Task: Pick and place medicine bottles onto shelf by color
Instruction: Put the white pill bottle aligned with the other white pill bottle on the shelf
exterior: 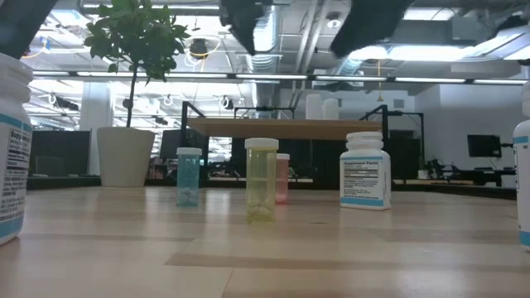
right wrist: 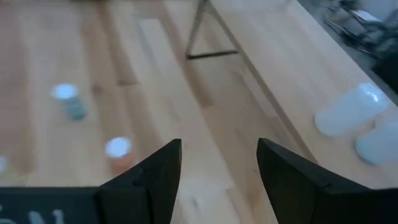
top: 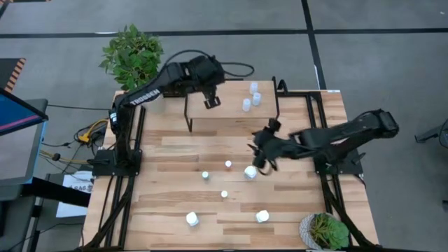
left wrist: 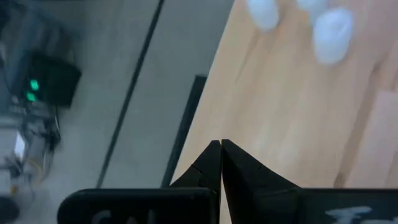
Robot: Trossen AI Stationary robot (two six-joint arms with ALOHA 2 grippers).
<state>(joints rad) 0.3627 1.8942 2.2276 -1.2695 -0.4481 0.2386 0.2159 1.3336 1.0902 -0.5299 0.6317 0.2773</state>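
The right gripper [top: 260,155], fingers open and empty, hovers mid-desk; the nearest white plastic medicine bottle [top: 250,172] stands upright just beside it. The left gripper [top: 211,103], closed, waits over the wooden shelf [top: 231,115].

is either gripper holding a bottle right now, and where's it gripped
No, nothing is held. The left gripper is shut on nothing over the shelf; the right gripper is open above the table, nothing between its fingers.
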